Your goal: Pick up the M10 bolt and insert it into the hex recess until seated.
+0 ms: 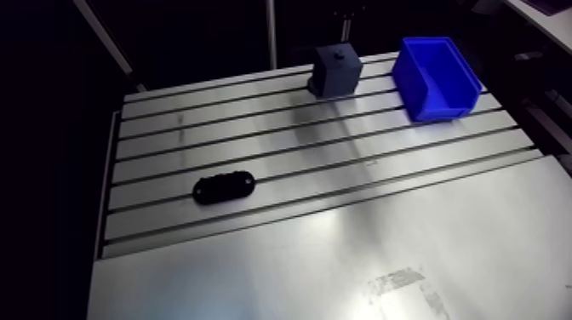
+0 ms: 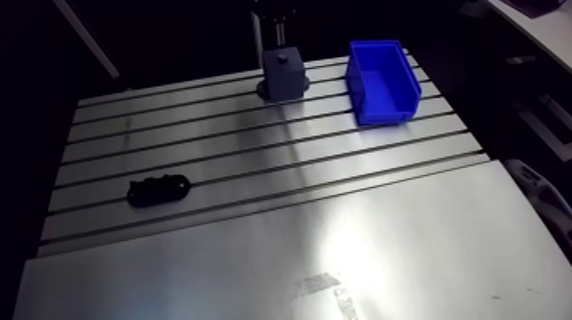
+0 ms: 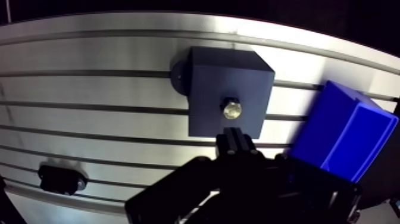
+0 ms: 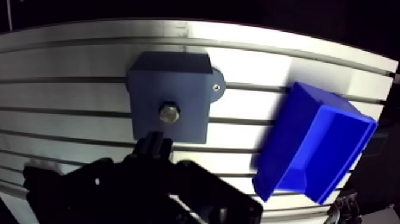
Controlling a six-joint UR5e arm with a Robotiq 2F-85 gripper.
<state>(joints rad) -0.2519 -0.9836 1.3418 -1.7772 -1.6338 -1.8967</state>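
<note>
A dark grey block (image 3: 229,95) stands on the slotted table (image 1: 281,162) near its far edge. The M10 bolt (image 3: 232,109) sits upright in the block's top face, with only its metallic hex head showing. In the wrist view my gripper (image 3: 237,139) hangs above the block, its two dark fingers pressed together with nothing between them. The bolt head lies just ahead of the fingertips, apart from them. In the arm view the block (image 2: 283,73) shows the bolt as a small bump on top.
A blue open bin (image 1: 434,77) stands beside the block on the far right of the table. A black oval part (image 1: 224,187) lies across a slot at the left. A smooth plate (image 2: 281,264) covers the near half.
</note>
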